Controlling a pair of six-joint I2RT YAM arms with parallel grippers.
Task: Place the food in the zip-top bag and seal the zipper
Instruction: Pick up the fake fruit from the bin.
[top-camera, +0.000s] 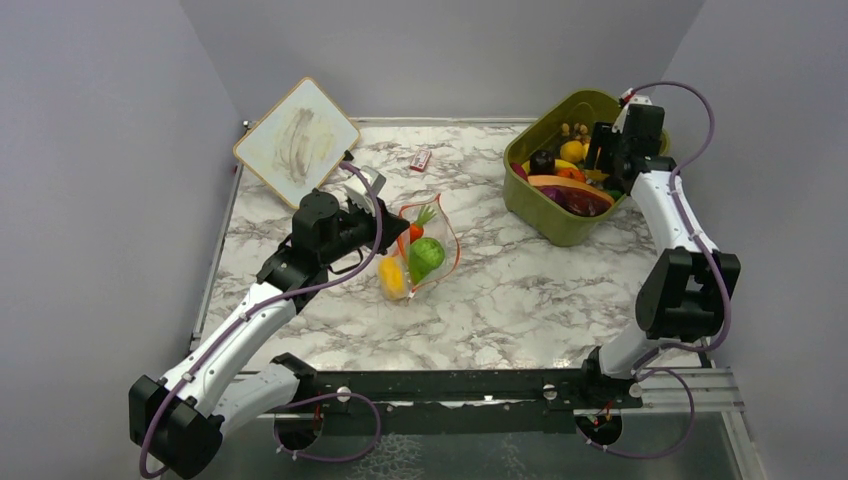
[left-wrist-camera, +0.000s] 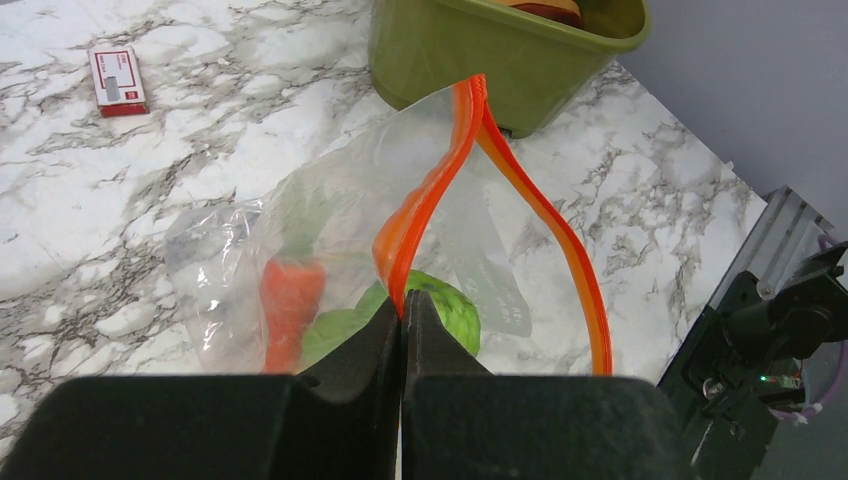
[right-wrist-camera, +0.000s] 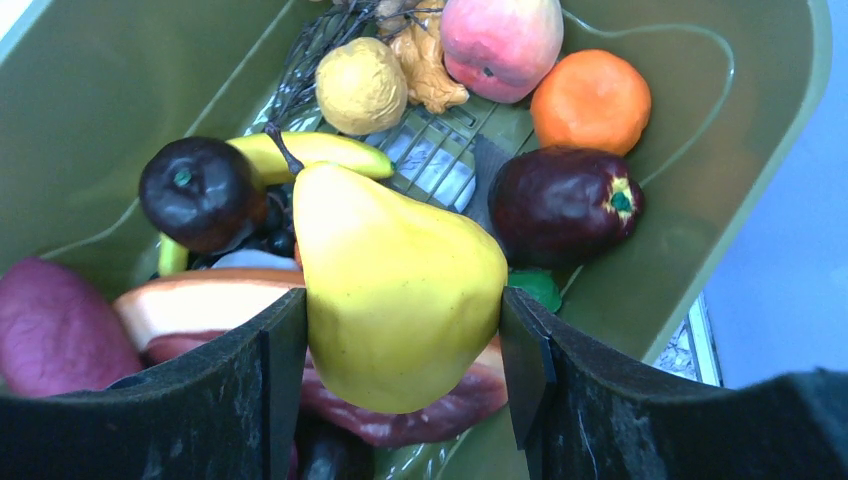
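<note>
Right wrist cam: my right gripper (right-wrist-camera: 400, 335) pinches yellow plastic pear (right-wrist-camera: 400, 260) across widest part, inside olive-green tub (right-wrist-camera: 90, 90). Risk: slick tapered body squirts out on lift. Left gripper (left-wrist-camera: 403, 318) pressed shut on orange-red zipper strip (left-wrist-camera: 445, 165), holding clear floppy zip-top bag (left-wrist-camera: 330, 190) open mid-table. Thin pinch cd slip, mouth collapses.

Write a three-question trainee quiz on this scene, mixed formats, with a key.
1. True or false: the left tool is shut on the zipper.
2. Which item is the right tool shut on? A) orange B) yellow pear C) banana
3. Fill in: the red-white packet lies on the marble ___, outside the olive-green tub.
Key: 1 true; 2 B; 3 table.
</note>
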